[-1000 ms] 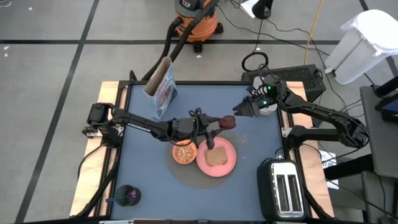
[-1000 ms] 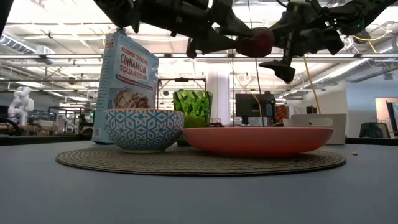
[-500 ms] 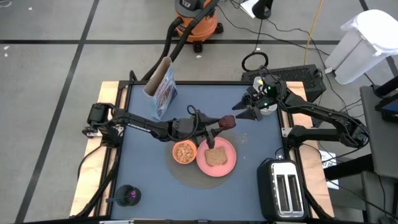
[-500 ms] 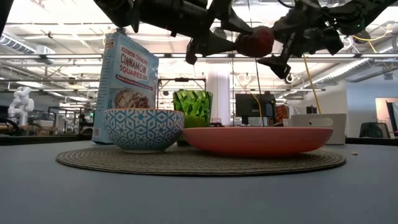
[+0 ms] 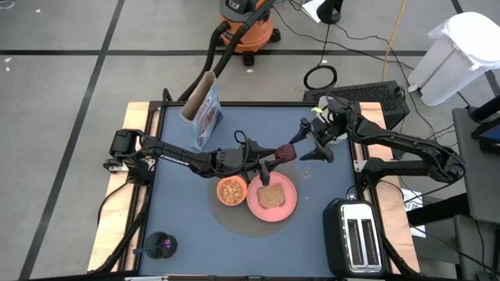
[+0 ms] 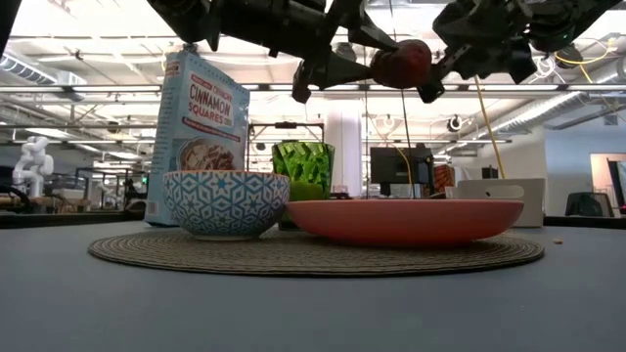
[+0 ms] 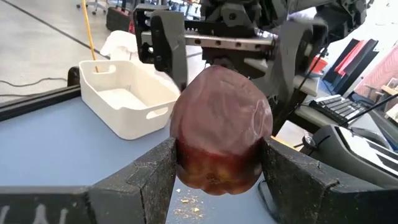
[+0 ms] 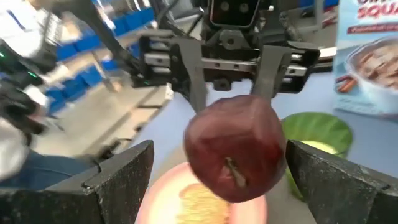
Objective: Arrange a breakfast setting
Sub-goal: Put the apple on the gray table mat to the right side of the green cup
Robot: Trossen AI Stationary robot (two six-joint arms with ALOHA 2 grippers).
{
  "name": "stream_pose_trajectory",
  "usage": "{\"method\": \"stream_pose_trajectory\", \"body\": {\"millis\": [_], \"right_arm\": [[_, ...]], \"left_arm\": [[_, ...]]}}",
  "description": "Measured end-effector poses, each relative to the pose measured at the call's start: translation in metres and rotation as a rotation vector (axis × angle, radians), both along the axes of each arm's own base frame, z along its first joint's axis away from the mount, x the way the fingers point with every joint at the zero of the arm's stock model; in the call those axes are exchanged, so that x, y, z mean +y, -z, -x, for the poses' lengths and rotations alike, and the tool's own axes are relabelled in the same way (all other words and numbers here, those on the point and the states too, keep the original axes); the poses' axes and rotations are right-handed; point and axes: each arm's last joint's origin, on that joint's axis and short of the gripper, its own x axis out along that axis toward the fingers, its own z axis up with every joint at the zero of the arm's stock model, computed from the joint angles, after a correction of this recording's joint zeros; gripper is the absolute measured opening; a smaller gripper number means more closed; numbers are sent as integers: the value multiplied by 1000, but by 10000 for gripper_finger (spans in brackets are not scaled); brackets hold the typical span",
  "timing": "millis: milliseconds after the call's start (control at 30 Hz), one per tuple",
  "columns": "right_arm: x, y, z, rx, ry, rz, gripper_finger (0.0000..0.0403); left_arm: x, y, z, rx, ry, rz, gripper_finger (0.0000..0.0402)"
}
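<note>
My left gripper (image 5: 281,154) is shut on the dark-red fruit (image 5: 287,151), held in the air over the far edge of the pink plate (image 5: 287,204). My right gripper (image 5: 301,148) is open, and its fingers stand on either side of the fruit (image 8: 236,149) without touching it. The toast (image 5: 271,196) lies on the plate. The orange bowl (image 5: 230,190) holds cereal and stands left of the plate on a round mat (image 5: 234,222). The green cup (image 6: 303,168) stands behind them. The blue cereal box (image 5: 203,109) stands at the far left. My left gripper pinches the fruit's two opposite sides (image 7: 186,168) between its two fingers (image 7: 149,183). The fingers come level from the table's left. The fruit is lifted clear, lying on its side, with its stem (image 8: 234,169) pointing at my right gripper.
A toaster (image 5: 355,234) stands at the near right corner. A white tray (image 7: 124,99) sits at the far right. A dark cup with something purple in it (image 5: 160,247) stands at the near left. Crumbs lie right of the plate (image 5: 306,173).
My right gripper has moved toward the fruit and has rolled about its own length, staying about level; its open fingers now stand on either side of the fruit. My left gripper has kept the fruit almost still.
</note>
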Motion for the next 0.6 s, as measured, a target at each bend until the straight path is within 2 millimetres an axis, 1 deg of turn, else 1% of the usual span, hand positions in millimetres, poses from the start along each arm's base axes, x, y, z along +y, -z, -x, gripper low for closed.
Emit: {"method": "stream_pose_trajectory", "body": {"millis": [133,267,400,500,600], "right_arm": [[10,1,-7,-21,9,111,357],[18,1,-12,-33,10,180,357],[23,2,-17,-14,87,251,357],[27,2,-19,-28,89,309,356],[29,2,-20,-40,71,331,346]], "left_arm": [[0,0,0,-2,1,0,227],[-1,0,0,-2,8,1,227],[0,-1,0,-9,14,2,227],[0,-1,0,-16,16,6,227],[-1,-3,0,-31,19,8,227]]}}
